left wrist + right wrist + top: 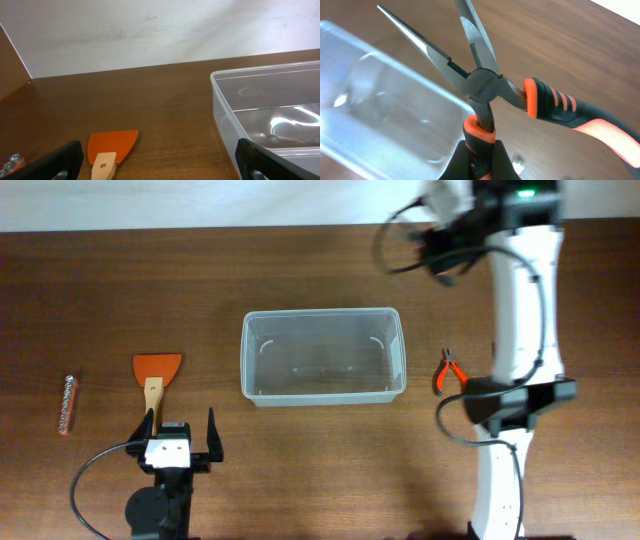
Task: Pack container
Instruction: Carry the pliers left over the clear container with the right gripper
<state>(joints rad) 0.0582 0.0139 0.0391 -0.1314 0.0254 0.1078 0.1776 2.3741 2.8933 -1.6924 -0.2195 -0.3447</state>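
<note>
Worktop (300, 480): dark brown wood grain, bounded at the far edge by a pale wall.

Container (322, 395): a clear, translucent plastic rectangular bin with rounded corners and a thick rim. It stands upright and open-topped at the middle of the worktop, long side running left to right. In the left wrist view its near corner (220, 80) is on the right of the frame.

Right hand (480, 156): clamped fully down on one handle of a pair of long-nosed steel pliers with orange-and-black handles (482, 87). The second handle splays out to the side and the nose stands parted. Overhead, the pliers (449, 372) are beyond the container's far right corner, outside the rim. They are raised off the worktop.

Left hand (181, 418): spread to its widest, holding nothing, low at the near left of the worktop. Both fingers (55, 162) show at the bottom edge of its own view.

Scraper (157, 370): flat orange blade on a pale wooden handle, lying left of the container. The handle end reaches in between the left hand's fingers.

Strip (68, 404): a narrow reddish strip carrying small metallic pieces, far left, well apart from the container.
</note>
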